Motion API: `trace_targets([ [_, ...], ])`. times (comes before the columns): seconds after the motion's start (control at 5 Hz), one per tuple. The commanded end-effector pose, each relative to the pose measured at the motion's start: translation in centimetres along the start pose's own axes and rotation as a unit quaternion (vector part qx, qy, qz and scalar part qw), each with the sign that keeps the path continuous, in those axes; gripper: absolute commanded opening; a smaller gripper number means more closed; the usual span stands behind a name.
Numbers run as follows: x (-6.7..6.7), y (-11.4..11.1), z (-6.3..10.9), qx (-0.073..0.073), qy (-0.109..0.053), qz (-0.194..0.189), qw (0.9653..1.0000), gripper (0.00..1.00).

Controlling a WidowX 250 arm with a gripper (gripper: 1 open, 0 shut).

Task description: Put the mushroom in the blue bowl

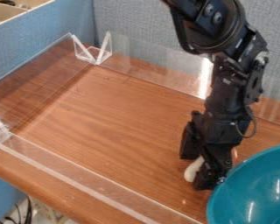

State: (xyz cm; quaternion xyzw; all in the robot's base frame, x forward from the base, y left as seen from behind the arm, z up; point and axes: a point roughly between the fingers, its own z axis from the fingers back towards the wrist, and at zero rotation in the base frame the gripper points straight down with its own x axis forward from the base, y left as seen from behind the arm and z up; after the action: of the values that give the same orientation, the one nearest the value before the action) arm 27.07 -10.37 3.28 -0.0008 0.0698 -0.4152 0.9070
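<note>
Mushroom shows a pale, cream-white, partly hidden form.

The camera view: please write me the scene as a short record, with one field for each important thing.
mushroom: on the table, pale part visible, rest hidden by the fingers
fingers: low over the table, at the mushroom; grip not clear
blue bowl: at the right edge, partly out of frame
mushroom in bowl: no, outside it
table: wooden surface, clear panels along its edges
background: grey textured wall
</note>
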Motion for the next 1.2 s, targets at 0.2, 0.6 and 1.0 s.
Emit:
trace_targets([
  [0.2, 0.0, 0.5, 0.9, 0.008, -0.017, 0.004, 0.9998, 0.0],
  [0.6, -0.5, 0.8, 1.3, 0.004, -0.014, 0.031, 0.9994, 0.0],
  [1.0, -0.8, 1.1, 1.6, -0.001, -0.015, 0.057, 0.9983, 0.0],
])
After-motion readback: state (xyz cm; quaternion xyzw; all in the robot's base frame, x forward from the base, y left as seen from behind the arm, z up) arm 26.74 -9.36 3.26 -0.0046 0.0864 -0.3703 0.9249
